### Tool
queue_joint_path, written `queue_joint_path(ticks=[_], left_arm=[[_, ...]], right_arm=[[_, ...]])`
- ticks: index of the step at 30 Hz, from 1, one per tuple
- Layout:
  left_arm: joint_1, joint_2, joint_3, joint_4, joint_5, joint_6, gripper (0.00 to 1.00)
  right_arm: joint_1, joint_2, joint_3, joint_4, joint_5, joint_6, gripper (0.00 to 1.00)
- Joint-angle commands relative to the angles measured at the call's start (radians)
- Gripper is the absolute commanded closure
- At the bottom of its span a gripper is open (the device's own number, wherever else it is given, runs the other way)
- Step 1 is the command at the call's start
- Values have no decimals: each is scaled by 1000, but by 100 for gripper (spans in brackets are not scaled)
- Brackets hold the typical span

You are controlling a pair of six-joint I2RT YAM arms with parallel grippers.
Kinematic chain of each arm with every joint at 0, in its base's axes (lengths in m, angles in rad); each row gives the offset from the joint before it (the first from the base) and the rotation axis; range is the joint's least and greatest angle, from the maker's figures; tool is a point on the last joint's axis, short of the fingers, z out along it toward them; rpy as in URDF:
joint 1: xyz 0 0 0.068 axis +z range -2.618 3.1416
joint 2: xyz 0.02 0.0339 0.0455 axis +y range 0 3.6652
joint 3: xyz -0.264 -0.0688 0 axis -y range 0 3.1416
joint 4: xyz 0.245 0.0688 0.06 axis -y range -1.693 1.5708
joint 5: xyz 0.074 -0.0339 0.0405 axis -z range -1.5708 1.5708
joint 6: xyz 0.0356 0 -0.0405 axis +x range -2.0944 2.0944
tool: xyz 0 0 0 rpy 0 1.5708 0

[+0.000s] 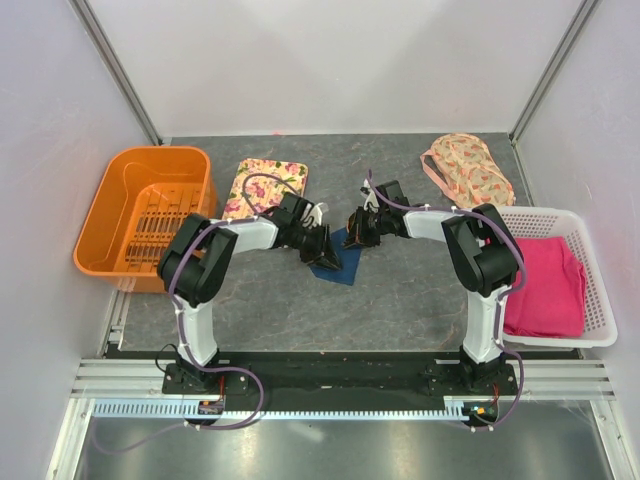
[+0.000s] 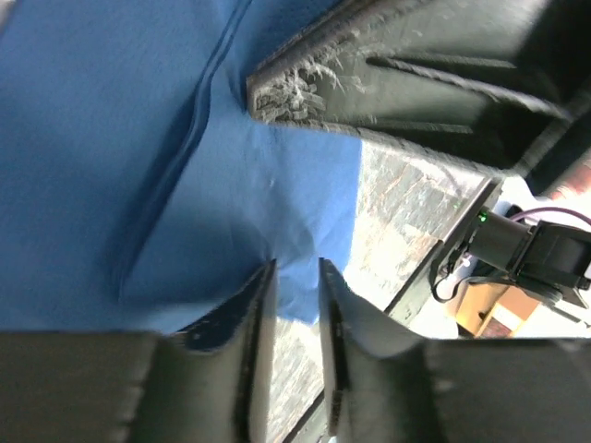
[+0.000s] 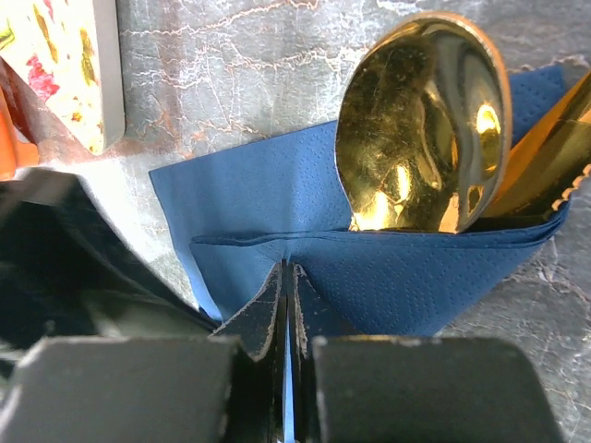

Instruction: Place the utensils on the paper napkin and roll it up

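Right gripper (image 3: 288, 277): black fingers pressed together, pinching a raised fold of the thin dark navy-blue paper napkin (image 3: 259, 185).
Left gripper (image 2: 295, 269): black fingers stand a narrow gap apart at the napkin's edge, with nothing between them.
Napkin's place: mid-table between the two grippers, on the grey marbled table (image 1: 420, 290), partly folded over the cutlery.
Utensils (image 3: 480, 157): a shiny gold metal spoon (image 3: 420, 120) shows its oval bowl above the fold. A second gold piece (image 3: 554, 152) with a toothed edge lies just beside it. The handles are hidden under the fold.
Step in hand: judged to be the roll-up, since the utensils already lie on the napkin.
Next move: the right gripper likely has to carry its fold over the cutlery, while the left gripper needs a fresh hold or a steadying press. The thin paper could tear or slip.
Count, near to far: two arms; two grippers; one napkin; two gold pieces showing, more cannot be told; one white slatted basket (image 1: 600, 310) holding one pink cloth (image 1: 545, 285); one orange plastic basket (image 1: 100, 215); one floral rectangular tray (image 1: 268, 180); one patterned fabric bag (image 1: 465, 165).
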Motion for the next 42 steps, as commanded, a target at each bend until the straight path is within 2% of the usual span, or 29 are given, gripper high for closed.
queue_joint_path(ticks=[1,4,6,11,23,42], left_arm=[[50,-166,-54,21,-53,4,62],[91,-266,-119,18,-85,-24,55],[127,-302,-166,16,-111,-33,46],[165,-334,-214,-24,-191,-24,37],[171,-270,-268,50,-306,-99,36],[141,-89,-252,332,-145,-194,41]], right_arm=[[-1,61,-7,-38,65,-39,99],[1,65,-6,-38,52,-44,100],[1,68,-4,-40,45,-55,100],[1,71,-13,-41,14,-88,100],[10,85,-13,-113,-41,-171,100],[10,97,-19,-135,-63,-173,100]])
